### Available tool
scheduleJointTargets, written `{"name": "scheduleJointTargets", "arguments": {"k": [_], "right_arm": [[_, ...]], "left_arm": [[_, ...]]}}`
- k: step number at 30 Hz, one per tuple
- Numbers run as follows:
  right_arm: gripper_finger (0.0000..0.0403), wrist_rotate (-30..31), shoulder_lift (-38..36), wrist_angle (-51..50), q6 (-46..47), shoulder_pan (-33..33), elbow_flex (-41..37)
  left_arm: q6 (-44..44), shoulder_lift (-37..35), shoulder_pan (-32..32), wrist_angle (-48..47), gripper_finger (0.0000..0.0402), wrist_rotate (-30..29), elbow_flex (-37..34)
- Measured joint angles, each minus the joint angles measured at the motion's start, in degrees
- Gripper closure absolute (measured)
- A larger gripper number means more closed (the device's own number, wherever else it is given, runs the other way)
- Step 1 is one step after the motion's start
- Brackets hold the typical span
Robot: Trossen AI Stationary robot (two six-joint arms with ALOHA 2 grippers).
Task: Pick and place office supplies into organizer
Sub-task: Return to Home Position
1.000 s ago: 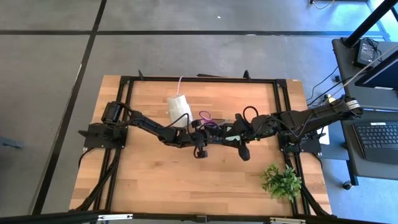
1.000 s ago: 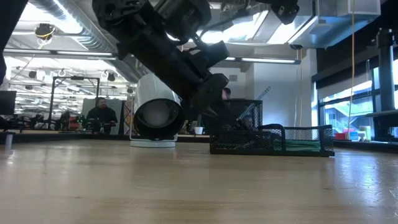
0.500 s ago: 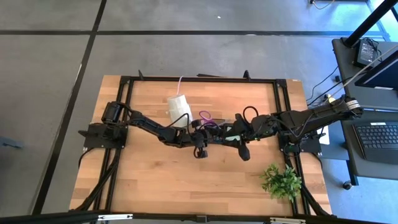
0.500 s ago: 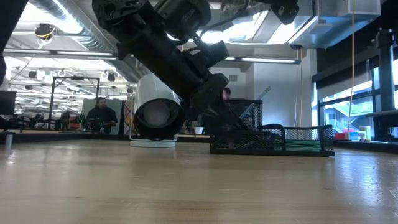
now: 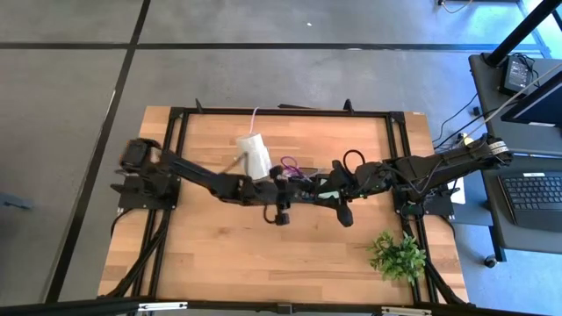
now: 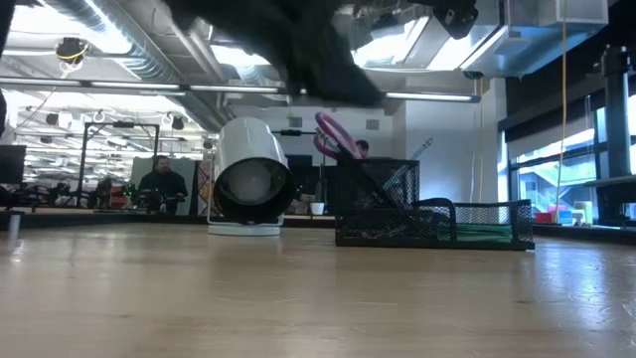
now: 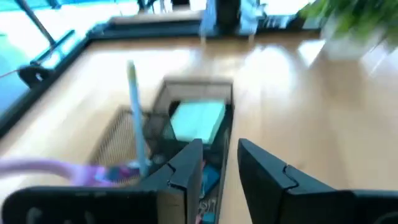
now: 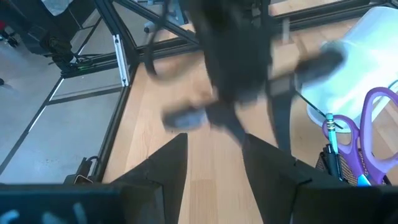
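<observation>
The black mesh organizer [image 6: 427,225] stands mid-table, mostly under both arms in the high view [image 5: 309,183]. In it, the purple-handled scissors [image 6: 335,133] stick up by their handles [image 5: 290,165], a light blue pen [image 7: 135,112] stands upright, and the mint-green sticky pad [image 7: 198,119] lies flat. My left gripper [image 7: 221,162] hangs open and empty above the organizer's near-left end [image 5: 299,190]. My right gripper [image 8: 214,155] is open and empty, above the organizer [image 5: 327,191].
A white cylinder roll [image 5: 255,154] lies just left of the organizer, toward the far side [image 6: 248,179]. A green leafy plant [image 5: 397,254] sits at the near right corner. Bare wood [image 5: 228,254] spreads over the near half and the far right.
My left arm has swung quickly up and away from the organizer, leaving the low view except for a blur at the top. The purple scissors handle, hidden behind that arm before, now shows standing in the organizer. My right arm has kept still.
</observation>
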Motion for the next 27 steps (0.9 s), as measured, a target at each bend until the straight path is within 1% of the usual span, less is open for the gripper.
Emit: {"name": "scheduleJointTargets", "arguments": {"k": [4,6,8,11,13,15,18,23,27], "right_arm": [[0.0246,0.0,-0.9,-0.6,0.1,-0.1,0.0],[0.0246,0.0,-1.6,-0.5,-2.0,-0.1,0.0],[0.0246,0.6,-2.9,-0.9,-4.4,-0.6,0.0],[0.0246,0.8,-5.9,-1.3,-5.7,-2.4,-0.5],[0.0246,1.1,-8.5,-1.1,-6.7,-3.4,-2.0],[0.0246,1.0,-11.2,-0.9,-7.4,-4.1,-3.8],[0.0246,0.8,-16.3,0.7,-7.5,-5.0,-7.6],[0.0246,0.9,-25.6,2.6,-5.3,-6.0,-14.5],[0.0246,1.0,-33.4,3.1,-4.2,-6.2,-19.6]], "left_arm": [[0.0,-10.3,0.4,-7.9,0.0311,3.1,0.1],[0.1,-15.9,0.8,-12.1,0.0313,4.0,0.1],[1.0,-21.2,0.9,-16.3,0.0315,3.8,0.1],[2.8,-28.5,0.9,-21.4,0.0316,1.6,0.1],[3.0,-33.1,0.9,-23.3,0.0316,0.6,-0.4],[3.0,-38.0,0.9,-23.7,0.0317,0.1,-2.6],[1.8,-45.7,0.9,-23.4,0.0321,-0.5,-8.1],[-1.8,-60.1,0.9,-23.5,0.0331,-4.5,-17.8],[-4.0,-70.6,0.9,-23.7,0.0337,-4.5,-24.1]]}}
